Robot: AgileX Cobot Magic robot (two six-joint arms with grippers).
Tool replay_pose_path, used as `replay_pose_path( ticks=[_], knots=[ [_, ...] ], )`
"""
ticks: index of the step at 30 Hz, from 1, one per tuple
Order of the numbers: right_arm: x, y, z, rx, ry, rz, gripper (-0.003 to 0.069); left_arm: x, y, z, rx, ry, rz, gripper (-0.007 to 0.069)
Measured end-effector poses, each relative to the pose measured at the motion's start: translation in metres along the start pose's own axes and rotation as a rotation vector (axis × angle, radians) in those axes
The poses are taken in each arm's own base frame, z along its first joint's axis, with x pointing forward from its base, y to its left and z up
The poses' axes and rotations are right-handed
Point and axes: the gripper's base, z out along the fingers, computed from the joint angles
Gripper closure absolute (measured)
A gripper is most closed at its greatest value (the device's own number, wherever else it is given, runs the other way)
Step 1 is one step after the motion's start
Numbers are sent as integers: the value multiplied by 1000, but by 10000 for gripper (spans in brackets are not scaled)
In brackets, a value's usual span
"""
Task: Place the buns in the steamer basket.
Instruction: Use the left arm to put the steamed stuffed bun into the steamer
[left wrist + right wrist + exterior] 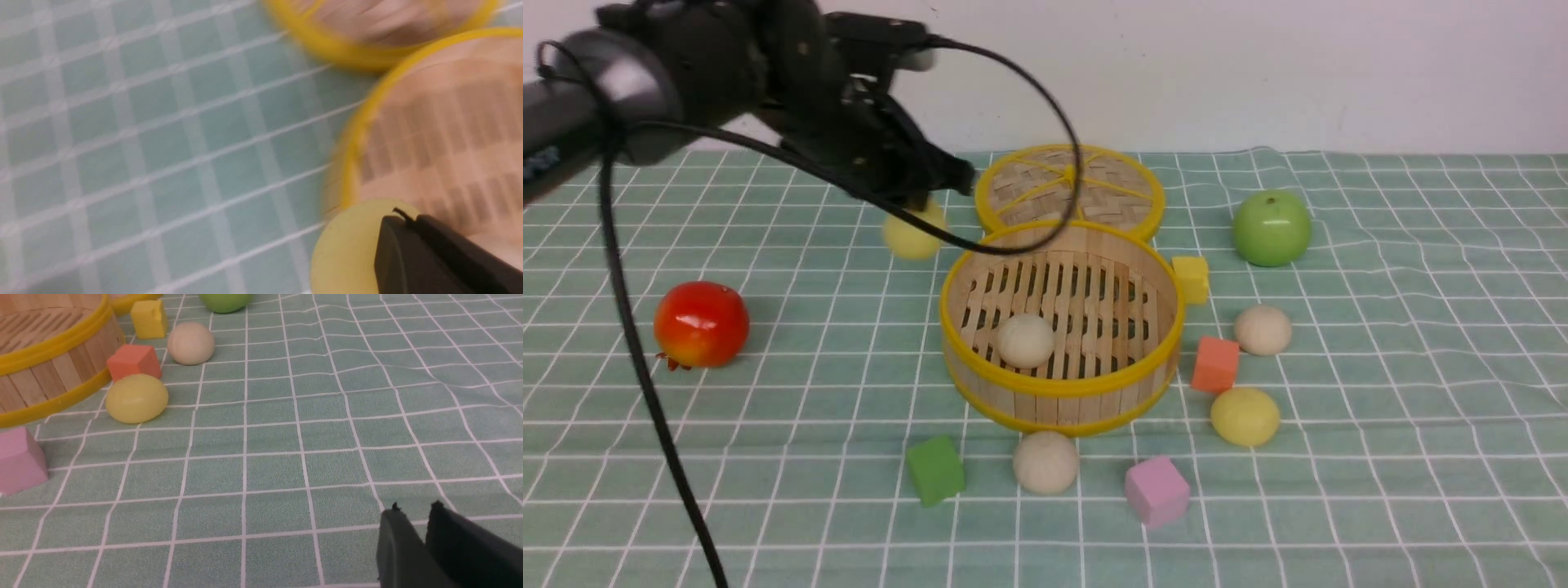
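Starting at the left, a red apple [701, 324] sits alone on the checked cloth [1421, 367], with bare squares all round it. Next, the left gripper [410, 220] hangs just outside the left rim of the steamer basket [1058, 394]. Its jaws are pressed together, with only a seam between them and a left yellow bun held in it. The left yellow bun [913, 231], blurred, shows right at the fingertips, outside the basket wall.

The basket stands upright in the middle, with one basket bun [1025, 340] on its slats near the front left wall and the rest of the floor free. The woven lid [1070, 189] lies flat just behind, its edge meeting the basket's far rim. Close before the front rim lie a green cube [935, 469], a front beige bun [1045, 462] and a pink cube [1157, 490].

Crowding the right rim are a yellow cube [1191, 279] and an orange cube [1215, 365]. Just beyond them lie a right yellow bun [1245, 416] and a right beige bun [1263, 330], with a green apple [1272, 229] farther back. The cloth from there to the right edge is bare, though rippled. The right gripper [414, 510] hovers over that open cloth, well apart from the basket, its jaws a narrow slit apart and holding nothing.
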Motion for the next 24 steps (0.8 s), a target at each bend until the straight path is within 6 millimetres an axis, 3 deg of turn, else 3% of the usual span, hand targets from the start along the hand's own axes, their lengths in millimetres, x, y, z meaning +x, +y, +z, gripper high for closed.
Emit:
replay_pose_path(
  ticks=[4, 5, 10, 14, 18, 20, 24],
  knots=[
    [0, 0, 0, 0, 0, 0, 545, 2, -21, 22, 35, -40, 18, 638],
    [0, 0, 0, 0, 0, 0, 545, 7, -25, 38, 39, -53, 8, 638],
    [0, 0, 0, 0, 0, 0, 545, 19, -22, 73, 28, -66, -11, 619],
    [0, 0, 0, 0, 0, 0, 545, 27, -18, 92, 18, -74, -18, 524],
    [0, 0, 0, 0, 0, 0, 545, 27, -18, 92, 20, -78, -23, 407],
    [0, 0, 0, 0, 0, 0, 545, 25, -19, 87, 26, -74, -34, 313],
    [0, 0, 0, 0, 0, 0, 545, 10, -23, 53, 55, -69, -65, 230]
  ],
)
